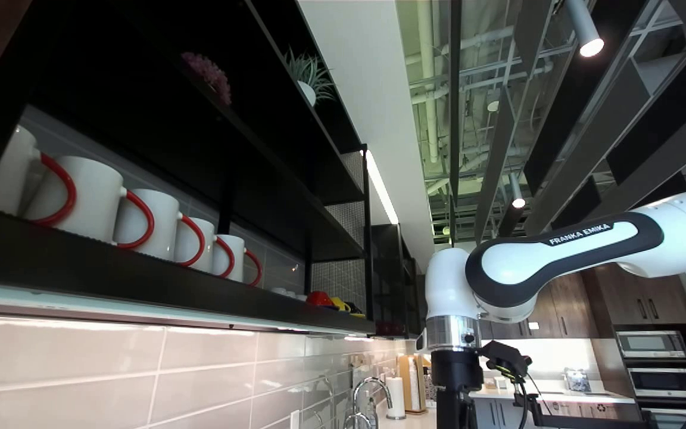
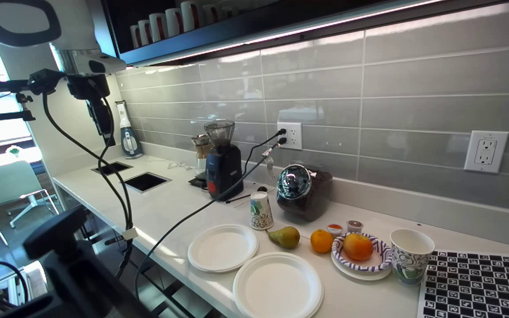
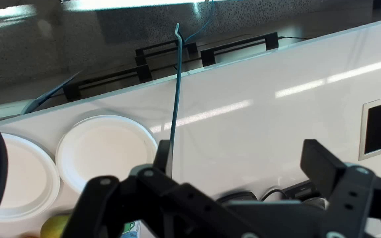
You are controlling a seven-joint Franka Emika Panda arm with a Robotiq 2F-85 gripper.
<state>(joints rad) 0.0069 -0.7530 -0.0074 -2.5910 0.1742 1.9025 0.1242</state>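
My gripper (image 3: 240,153) is open, its dark fingers wide apart with nothing between them. In an exterior view the gripper (image 2: 100,121) hangs pointing down, well above the white counter (image 2: 179,216). Two white plates (image 3: 106,148) lie left of the jaws in the wrist view; part of a pear (image 3: 52,227) shows below them. On the counter are a patterned paper cup (image 2: 261,212) upside down, an orange (image 2: 321,241), and a red-orange fruit (image 2: 357,246) in a purple-striped bowl (image 2: 386,254). Beside that bowl stands an upright paper cup (image 2: 413,247).
A coffee grinder (image 2: 222,170) and a dark jar with a shiny lid (image 2: 309,194) stand near the tiled wall. A black cable (image 2: 192,214) crosses over the counter. Black shelves hold white mugs (image 1: 87,196) with red handles. A checkered board (image 2: 480,278) lies at the right end.
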